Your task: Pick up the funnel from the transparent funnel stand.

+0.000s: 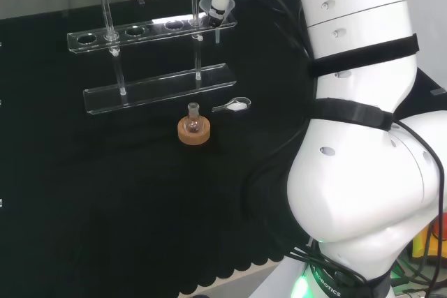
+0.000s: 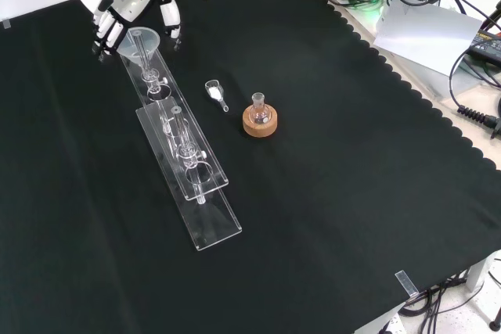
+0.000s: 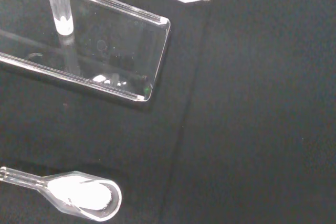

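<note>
The fingers (image 2: pixel 169 19) of the hand (image 2: pixel 125 13) hang down on both sides of the funnel (image 2: pixel 139 43). They look partly curled, and I cannot tell if they touch it or pinch it yet.

The funnel sits in the end hole of the clear stand (image 2: pixel 205 209), at the end nearest the arm. Its thin tube goes down through the hole.

Here is what could go wrong. If the hand lifts at a slant, the tube could catch in the hole and pull the whole stand up or tip it over. The funnel is smooth and clear, so it could slip out and drop back. The stand is light, so a bump from the fingers might slide it on the cloth.

Just beside the stand lies a small clear scoop (image 2: pixel 215 92) with white powder in it. A little flask (image 2: pixel 258 107) sits on a cork ring (image 2: pixel 259 124) near that. A sliding stand could knock the scoop and spill the powder.

The desk (image 2: pixel 352 193) has a black cloth with a wavy edge. Past the edge there are cables (image 2: pixel 477 107).
</note>
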Robot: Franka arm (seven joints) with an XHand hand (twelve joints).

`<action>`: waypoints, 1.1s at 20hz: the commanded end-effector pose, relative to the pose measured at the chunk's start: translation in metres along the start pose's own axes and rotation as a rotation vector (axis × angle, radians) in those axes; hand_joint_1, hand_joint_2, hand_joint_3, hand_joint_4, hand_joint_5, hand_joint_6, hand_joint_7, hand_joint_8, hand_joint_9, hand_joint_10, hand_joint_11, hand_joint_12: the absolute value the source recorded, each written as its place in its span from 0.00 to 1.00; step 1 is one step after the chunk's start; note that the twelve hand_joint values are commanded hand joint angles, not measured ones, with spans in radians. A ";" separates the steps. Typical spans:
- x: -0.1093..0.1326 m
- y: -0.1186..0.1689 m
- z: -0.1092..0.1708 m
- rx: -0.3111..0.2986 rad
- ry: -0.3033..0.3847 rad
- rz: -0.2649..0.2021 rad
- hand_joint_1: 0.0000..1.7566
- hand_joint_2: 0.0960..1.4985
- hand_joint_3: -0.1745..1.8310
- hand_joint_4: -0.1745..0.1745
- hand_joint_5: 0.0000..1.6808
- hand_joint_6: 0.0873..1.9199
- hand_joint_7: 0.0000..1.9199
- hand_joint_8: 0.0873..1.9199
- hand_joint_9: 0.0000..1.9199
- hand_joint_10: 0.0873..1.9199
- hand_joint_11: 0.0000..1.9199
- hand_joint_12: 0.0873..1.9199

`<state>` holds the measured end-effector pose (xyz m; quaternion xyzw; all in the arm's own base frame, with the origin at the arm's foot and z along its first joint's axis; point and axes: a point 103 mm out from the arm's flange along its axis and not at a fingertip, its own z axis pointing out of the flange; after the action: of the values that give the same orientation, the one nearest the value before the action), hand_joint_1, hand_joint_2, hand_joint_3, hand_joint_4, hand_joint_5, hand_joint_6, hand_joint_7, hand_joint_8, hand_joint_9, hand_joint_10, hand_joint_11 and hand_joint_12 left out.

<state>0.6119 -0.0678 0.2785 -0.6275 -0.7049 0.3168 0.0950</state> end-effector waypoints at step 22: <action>-0.001 0.001 -0.005 -0.067 -0.047 0.027 0.40 0.46 0.34 0.57 0.23 0.00 0.13 0.30 0.41 0.28 0.19 0.68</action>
<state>0.6161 -0.0680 0.2811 -0.6320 -0.7084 0.3092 0.0561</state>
